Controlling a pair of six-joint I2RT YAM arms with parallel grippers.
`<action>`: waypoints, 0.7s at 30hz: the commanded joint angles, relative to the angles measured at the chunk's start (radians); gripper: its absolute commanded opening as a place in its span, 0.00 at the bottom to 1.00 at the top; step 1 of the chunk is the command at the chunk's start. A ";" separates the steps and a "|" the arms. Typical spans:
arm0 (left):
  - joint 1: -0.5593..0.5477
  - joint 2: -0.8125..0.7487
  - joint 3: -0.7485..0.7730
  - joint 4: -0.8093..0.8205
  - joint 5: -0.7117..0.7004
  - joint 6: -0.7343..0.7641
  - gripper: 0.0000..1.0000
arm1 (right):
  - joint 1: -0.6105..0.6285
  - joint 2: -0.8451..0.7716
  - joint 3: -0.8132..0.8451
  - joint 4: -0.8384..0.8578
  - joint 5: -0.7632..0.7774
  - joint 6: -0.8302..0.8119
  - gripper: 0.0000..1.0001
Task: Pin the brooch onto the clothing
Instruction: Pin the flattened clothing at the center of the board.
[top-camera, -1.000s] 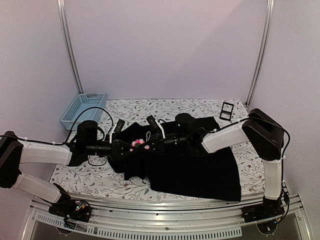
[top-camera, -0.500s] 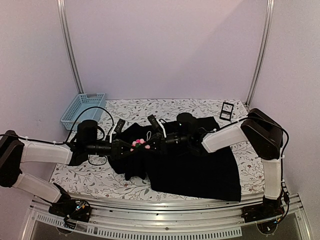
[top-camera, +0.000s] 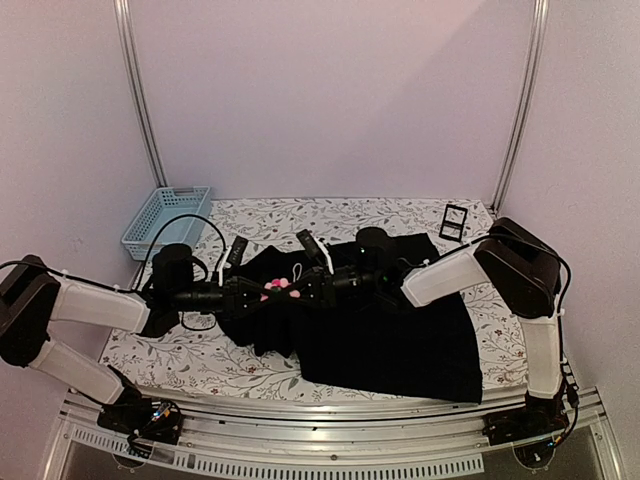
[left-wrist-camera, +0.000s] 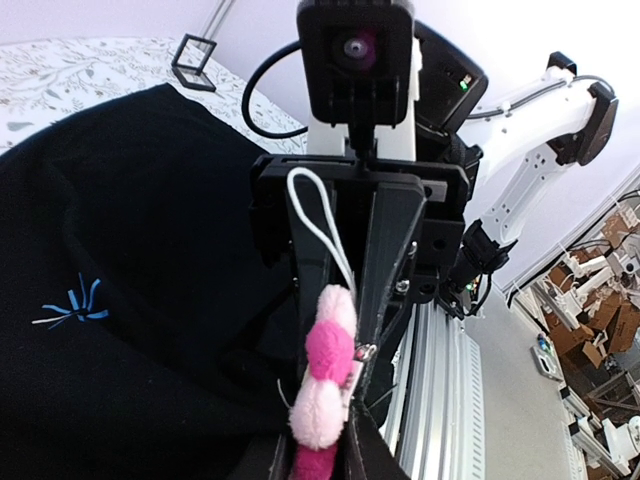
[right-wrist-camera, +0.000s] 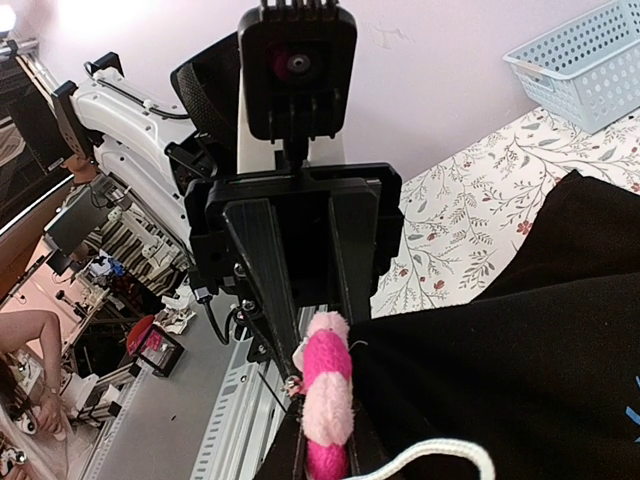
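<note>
The right fingers (left-wrist-camera: 385, 260) stood narrow, pinched on the brooch (left-wrist-camera: 325, 385) seen edge-on. The left fingers (right-wrist-camera: 262, 290) lay close on either side of its other end, but whether they pressed on it could not be told. The two pairs met nose to nose, with the pink plush the only thing between them. A small metal part (left-wrist-camera: 365, 350) glinted at the brooch's side, and black fabric of the shirt (left-wrist-camera: 120, 250) lay just beside it; whether the metal had entered the cloth was not visible.

The plush looked soft, so a sideways push would likely have twisted it in the grip and turned the pin off the cloth. With the fingers that close, a slight overrun by either arm could have knocked them together and sprung the brooch loose onto the worktop (top-camera: 180, 350). The loose fabric would probably have given way under the pin instead of being pierced. The white cord loop (left-wrist-camera: 320, 215) hung near the fingers and might have snagged.
</note>
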 joint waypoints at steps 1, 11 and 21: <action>-0.012 0.005 -0.008 0.080 0.008 0.000 0.17 | -0.003 0.014 0.028 0.038 -0.017 0.028 0.00; -0.001 -0.023 -0.010 -0.056 0.076 0.156 0.35 | -0.008 0.006 0.027 0.040 -0.013 0.046 0.00; -0.042 0.026 -0.023 0.073 -0.007 0.110 0.34 | -0.008 -0.003 0.032 0.049 0.002 0.065 0.00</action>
